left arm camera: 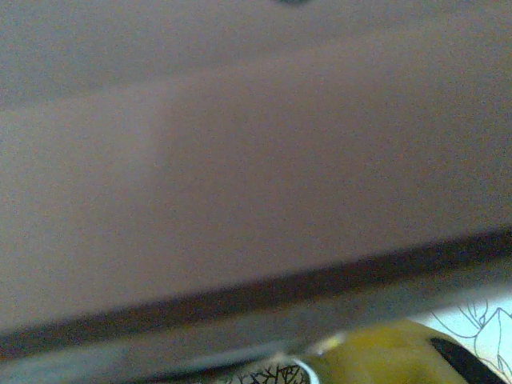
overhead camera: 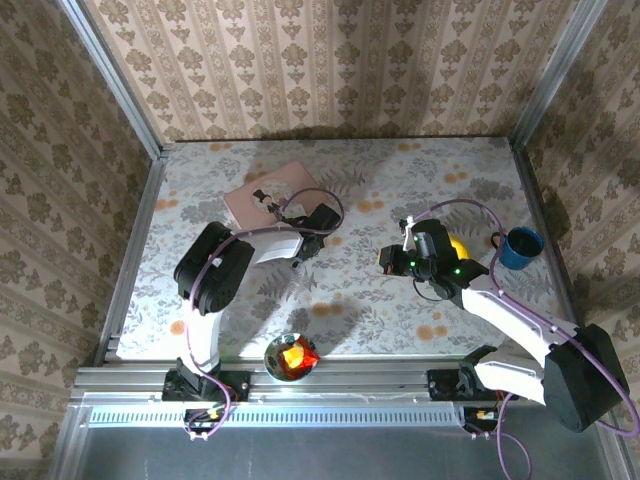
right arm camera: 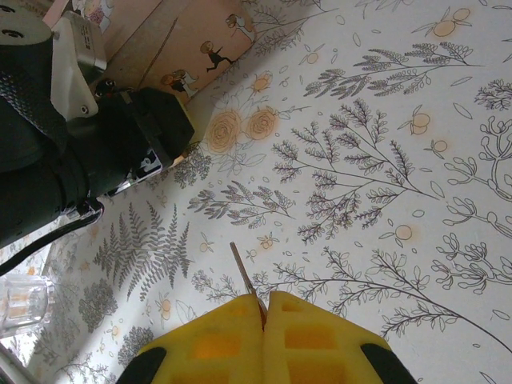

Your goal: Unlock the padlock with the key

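We see the right gripper (right arm camera: 264, 302) clamped on the key (right arm camera: 242, 268), its thin, stiff, slippery blade sticking out above the table (right arm camera: 384, 120), so we'd judge it light and prone to twisting unless pinched at the bow; the left gripper (overhead camera: 298, 215) sits at the pink box (overhead camera: 262, 192), jaws unreadable.

Overhead top cam — wrist cams near table (right arm camera: 360, 120)

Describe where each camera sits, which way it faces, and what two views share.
Top external: above and behind, looking down on the floral table; both arms show.
Left wrist: close against the pink rectangular box, blurred; a yellow finger shows.
Right wrist: looks across the table at the left arm; its yellow tool grips the thin silvery metal key.
Shared: all three see the box.
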{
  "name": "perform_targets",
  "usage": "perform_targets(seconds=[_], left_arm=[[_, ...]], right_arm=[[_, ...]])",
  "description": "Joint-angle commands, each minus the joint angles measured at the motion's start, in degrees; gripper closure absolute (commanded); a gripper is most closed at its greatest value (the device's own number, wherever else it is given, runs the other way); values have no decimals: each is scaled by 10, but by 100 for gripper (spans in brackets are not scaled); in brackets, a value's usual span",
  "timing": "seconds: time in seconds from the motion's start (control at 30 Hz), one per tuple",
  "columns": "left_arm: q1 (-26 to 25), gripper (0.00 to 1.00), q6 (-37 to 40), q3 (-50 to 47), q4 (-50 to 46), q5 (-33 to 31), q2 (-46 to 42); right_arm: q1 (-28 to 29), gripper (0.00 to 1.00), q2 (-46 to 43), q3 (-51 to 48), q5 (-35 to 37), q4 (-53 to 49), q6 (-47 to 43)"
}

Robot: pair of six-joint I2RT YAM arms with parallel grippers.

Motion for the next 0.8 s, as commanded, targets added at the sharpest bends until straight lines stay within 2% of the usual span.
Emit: perform_targets(seconds=[0.0, 0.1, 0.27, 0.77], left_arm=[[-2, 67, 6, -19, -21, 22, -6], [-2, 66, 3, -21, -12, 37, -3], [-2, 58, -12, -33, -3, 59, -10], [-13, 64, -46, -61, -4, 65, -33]], right_arm=[[-4, 100, 5, 20, -10, 11, 7], [-4, 100, 9, 23, -15, 10, 7], [-5, 100, 3, 22, -13, 9, 8], [-6, 100, -4, 11, -17, 20, 15]])
